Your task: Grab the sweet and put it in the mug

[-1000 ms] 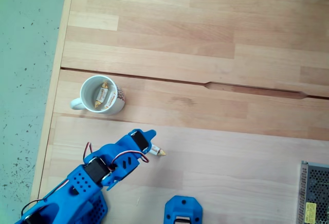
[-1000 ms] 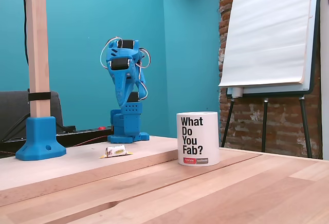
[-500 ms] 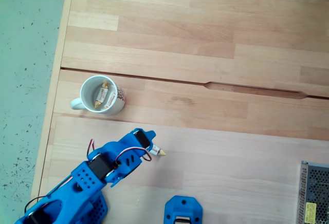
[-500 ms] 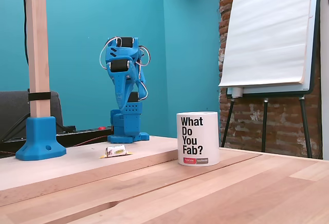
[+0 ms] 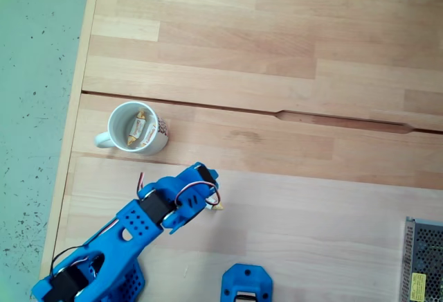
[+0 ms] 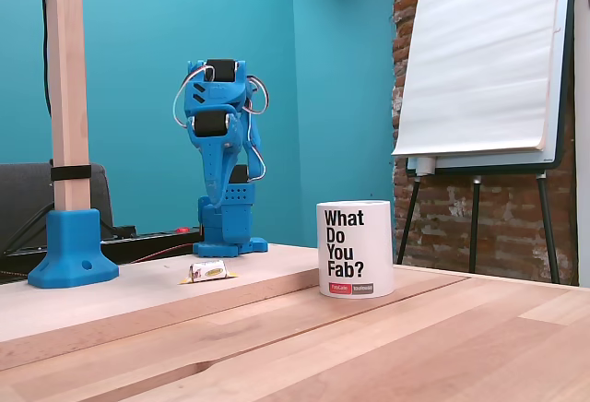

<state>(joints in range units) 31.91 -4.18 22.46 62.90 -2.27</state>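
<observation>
Your hand (image 6: pixel 215 201) hangs over a loose sweet (image 6: pixel 208 271).
That sweet lies on the worktop (image 5: pixel 291 143); two more sit in the mug (image 5: pixel 161 144). Hand's opening: cannot tell.

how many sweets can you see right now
3. Two sweets lie inside the mug; another lies on the table, partly under the gripper from above. Others could be hidden.

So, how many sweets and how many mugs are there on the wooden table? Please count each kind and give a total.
mug: 1
sweet: 3, two inside the mug and one lying on the table near the blue arm
Total: 4
</observation>
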